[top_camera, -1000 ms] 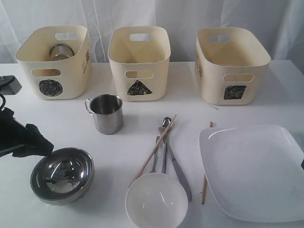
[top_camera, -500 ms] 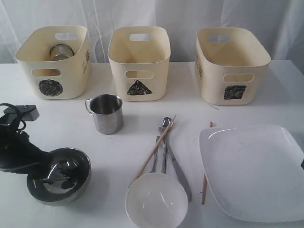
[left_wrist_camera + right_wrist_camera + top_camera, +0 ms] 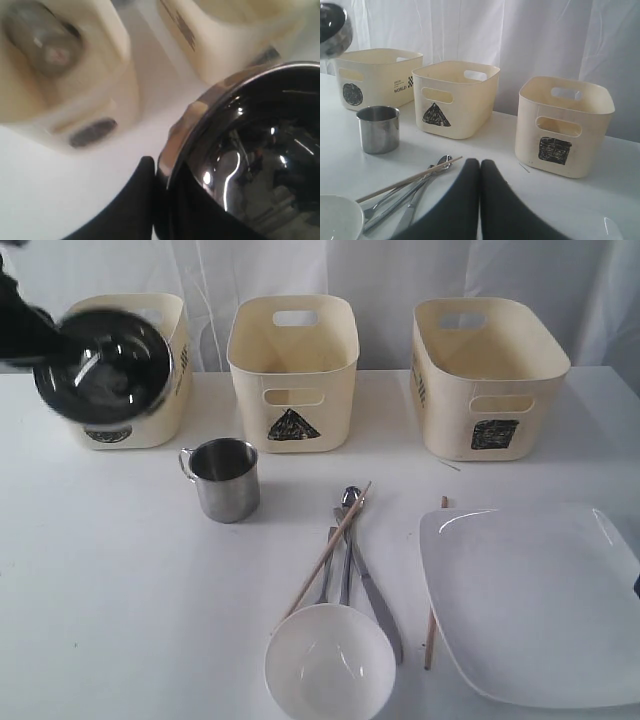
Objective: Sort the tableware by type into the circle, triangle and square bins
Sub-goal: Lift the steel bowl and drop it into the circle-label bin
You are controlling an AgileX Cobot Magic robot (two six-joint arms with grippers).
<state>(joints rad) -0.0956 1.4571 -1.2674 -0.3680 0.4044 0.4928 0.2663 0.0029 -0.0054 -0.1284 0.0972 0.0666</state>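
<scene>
The tabletop (image 3: 130,590) carries everything not yet sorted, spread in front of the bins, with some pieces overlapping. The large square white plate (image 3: 530,600) lies flat on the right, on the same side as the square bin (image 3: 490,380), which probably takes it. The triangle bin (image 3: 292,375) stands in the middle and the circle bin (image 3: 155,432) on the left, their marks facing front.

The steel bowl (image 3: 103,365) is off the tabletop, raised in front of the circle bin and tipped so its hollow faces outward. The left end effector (image 3: 162,172) holds it narrowly pinched on the rim, one finger outside and one inside, since the thin wall is the only purchase. One steel mug (image 3: 42,40) lies in that bin, so round vessels seem to belong there.

The right end effector (image 3: 480,190) hangs closed and empty, out of the way.

The round white bowl (image 3: 330,662) sits upright at the near edge. The second steel mug (image 3: 225,478) stands before the triangle bin. The knife (image 3: 375,605), fork (image 3: 328,575) and spoon (image 3: 348,502) lie bunched, one chopstick (image 3: 325,555) across them, the other chopstick (image 3: 432,630) along the plate's left edge.
</scene>
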